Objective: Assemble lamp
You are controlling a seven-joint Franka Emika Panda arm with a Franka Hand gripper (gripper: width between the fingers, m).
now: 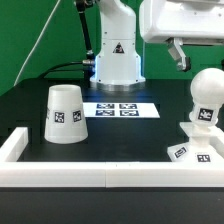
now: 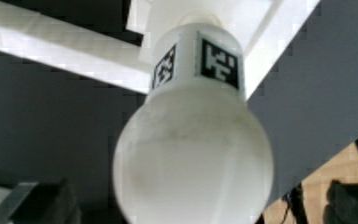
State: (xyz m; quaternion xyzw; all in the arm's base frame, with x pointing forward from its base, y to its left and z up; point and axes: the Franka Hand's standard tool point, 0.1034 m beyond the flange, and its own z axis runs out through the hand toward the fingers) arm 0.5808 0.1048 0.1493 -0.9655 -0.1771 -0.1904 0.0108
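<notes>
The round bulb (image 1: 206,92) stands upright, neck down, at the exterior view's right, on the flat stepped base (image 1: 192,152). The tapered shade (image 1: 65,112) stands mouth down at the left. My gripper (image 1: 179,56) hangs above the bulb, a little to its left, and does not touch it. In the wrist view the bulb (image 2: 190,150) fills the middle, its tagged neck pointing away toward the white base (image 2: 179,14). The dark fingers (image 2: 19,203) stand wide apart on either side of it. The gripper (image 2: 185,208) is open and empty.
The marker board (image 1: 120,109) lies in the middle before the white robot pedestal (image 1: 116,55). A low white wall (image 1: 100,176) runs along the front and up the left side (image 1: 14,146) of the black table.
</notes>
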